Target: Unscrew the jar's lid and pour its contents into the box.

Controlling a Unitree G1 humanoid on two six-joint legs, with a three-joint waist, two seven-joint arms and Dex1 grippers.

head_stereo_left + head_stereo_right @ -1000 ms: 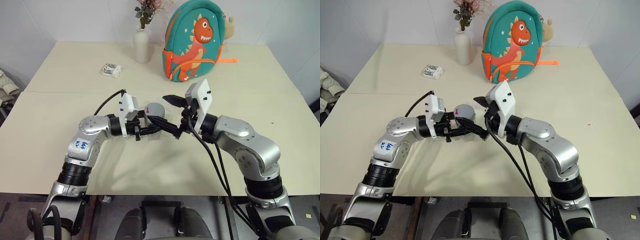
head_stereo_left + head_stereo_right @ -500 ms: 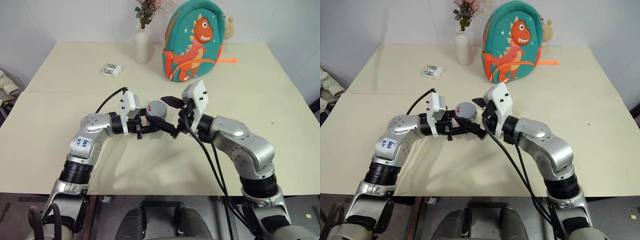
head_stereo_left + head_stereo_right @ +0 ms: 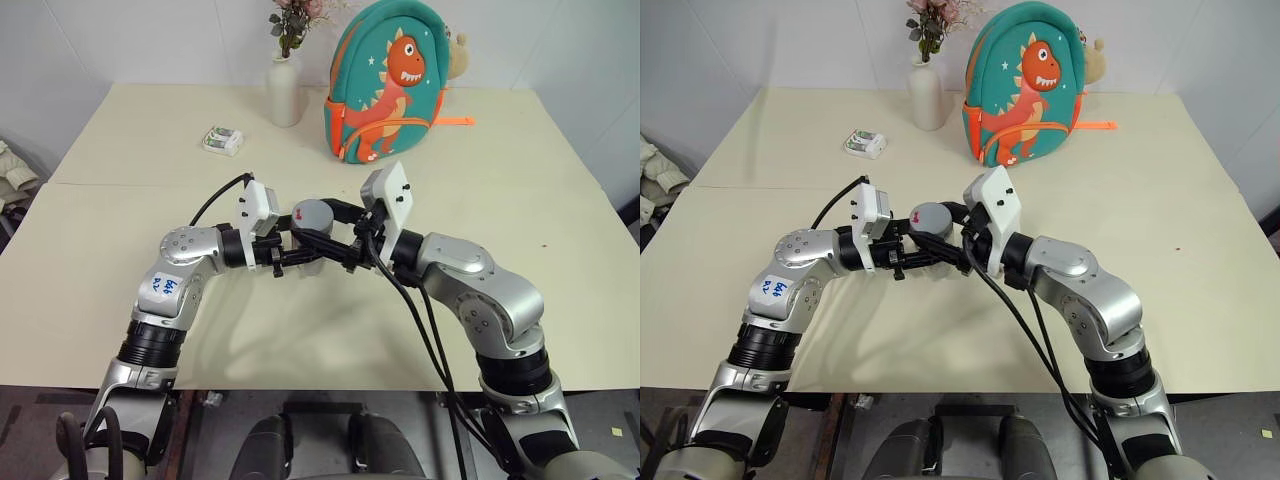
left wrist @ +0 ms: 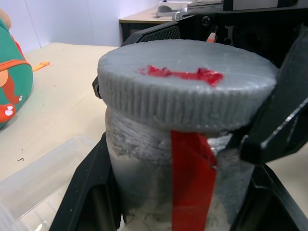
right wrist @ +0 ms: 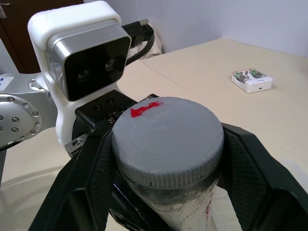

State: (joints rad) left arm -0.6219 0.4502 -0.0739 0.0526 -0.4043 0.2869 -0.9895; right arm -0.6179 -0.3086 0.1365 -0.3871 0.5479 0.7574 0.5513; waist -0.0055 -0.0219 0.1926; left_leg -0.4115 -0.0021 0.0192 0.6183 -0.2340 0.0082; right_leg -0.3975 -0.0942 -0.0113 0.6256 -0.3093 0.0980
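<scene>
The jar (image 4: 144, 192) is upright above the table, its wall cloudy grey with a strip of red tape, so the contents are hidden. My left gripper (image 3: 300, 254) points sideways and is shut on the jar's body. The grey lid (image 5: 166, 134), marked red on top, sits on the jar. My right gripper (image 3: 318, 226) comes from the opposite side and is shut on the lid (image 3: 312, 212), a finger pressed against each side of its ribbed rim. The clear box (image 4: 43, 175) lies on the table just below the jar.
At the back of the table (image 3: 520, 180) stand a white vase (image 3: 284, 92) with flowers and a teal dinosaur backpack (image 3: 392, 80). A small white-and-green packet (image 3: 222, 140) lies to the left of them. Open table spreads to the left and right of the arms.
My right gripper's fingers stood wide around the lid before and have now closed onto it. Both arms and the jar have moved only slightly.
</scene>
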